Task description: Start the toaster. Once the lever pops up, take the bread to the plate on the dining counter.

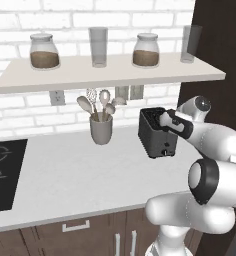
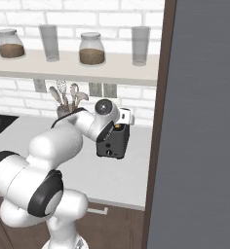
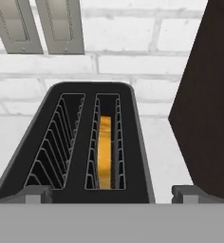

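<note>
Two-finger gripper (image 3: 112, 193) hovers spread wide over small black boxy slot toaster (image 1: 157, 132); yellowish-tan bread slice (image 3: 104, 152) sits in 1 slot. Risk: fingertips snagging slot wires, missing the lever.

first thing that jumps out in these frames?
The black toaster on the pale worktop, with the open gripper poised right over it. In the hand view a golden bread slice sits down in its right-hand slot; the left slot is bare. Behind, a grey cup of spoons stands under the jar shelf.
</note>
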